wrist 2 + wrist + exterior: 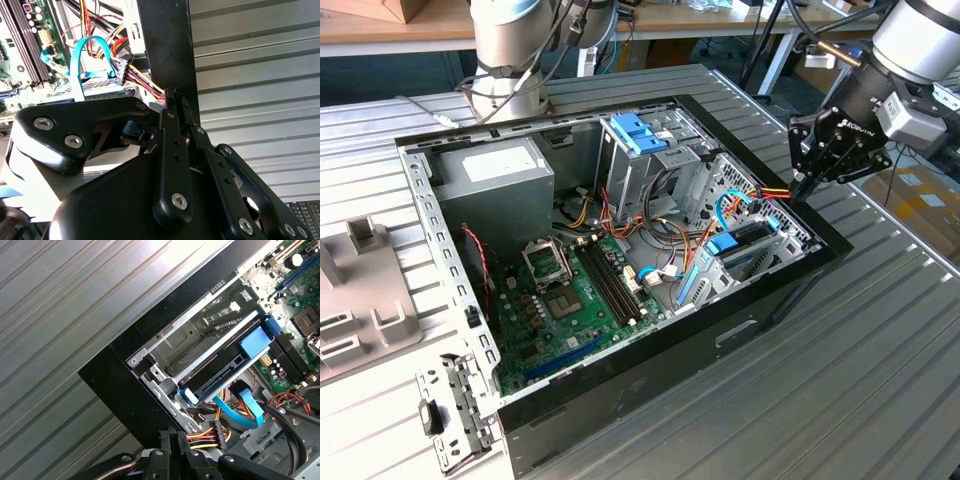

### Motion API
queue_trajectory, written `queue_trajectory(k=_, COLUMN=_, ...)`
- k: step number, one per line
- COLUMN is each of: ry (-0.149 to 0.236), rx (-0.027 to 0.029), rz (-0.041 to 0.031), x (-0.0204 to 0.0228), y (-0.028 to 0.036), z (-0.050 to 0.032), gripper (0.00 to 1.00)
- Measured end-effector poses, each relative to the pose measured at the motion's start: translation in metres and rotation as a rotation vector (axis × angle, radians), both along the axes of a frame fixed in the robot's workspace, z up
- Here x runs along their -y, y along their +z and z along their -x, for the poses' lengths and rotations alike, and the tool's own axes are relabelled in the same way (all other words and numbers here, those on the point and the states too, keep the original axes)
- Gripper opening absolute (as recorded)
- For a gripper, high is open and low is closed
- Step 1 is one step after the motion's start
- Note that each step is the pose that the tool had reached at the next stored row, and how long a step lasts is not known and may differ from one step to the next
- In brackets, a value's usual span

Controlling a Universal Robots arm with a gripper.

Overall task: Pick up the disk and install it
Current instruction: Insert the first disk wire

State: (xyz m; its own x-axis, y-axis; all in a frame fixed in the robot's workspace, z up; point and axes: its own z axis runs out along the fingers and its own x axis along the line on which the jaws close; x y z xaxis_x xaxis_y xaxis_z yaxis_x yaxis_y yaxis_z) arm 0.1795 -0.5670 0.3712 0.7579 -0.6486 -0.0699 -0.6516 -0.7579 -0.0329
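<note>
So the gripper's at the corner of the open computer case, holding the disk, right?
Not holding it. The gripper is at the computer case's corner but shut on the red-yellow power wires, as both wrist views show; the disk sits in the drive cage in the first wrist view.

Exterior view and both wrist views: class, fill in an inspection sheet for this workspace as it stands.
Surface: ribbed metal table carrying an open computer case.
Job's things: disk with blue bracket sits in the drive cage at the case's corner.
Clutter: grey metal bracket and grey fixture on the exterior view's left.
Grippers: end effector shut, holding the red-yellow power wires, at the case edge near the disk.
Cables: blue data cable and red-yellow power wires beside the disk.
Surroundings: second arm's base, workbenches behind.
</note>
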Motion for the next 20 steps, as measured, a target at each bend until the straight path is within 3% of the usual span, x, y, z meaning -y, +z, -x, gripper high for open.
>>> queue_trajectory(k=5, ry=0.000, rx=0.0001, rz=-0.0079, x=0.0001, y=0.0017, z=0.0052, gripper=0.17)
queue_trajectory(k=20, ry=0.000, rx=0.0000, rz=-0.0103, x=0.0009, y=0.0013, z=0.0305, gripper=0.17)
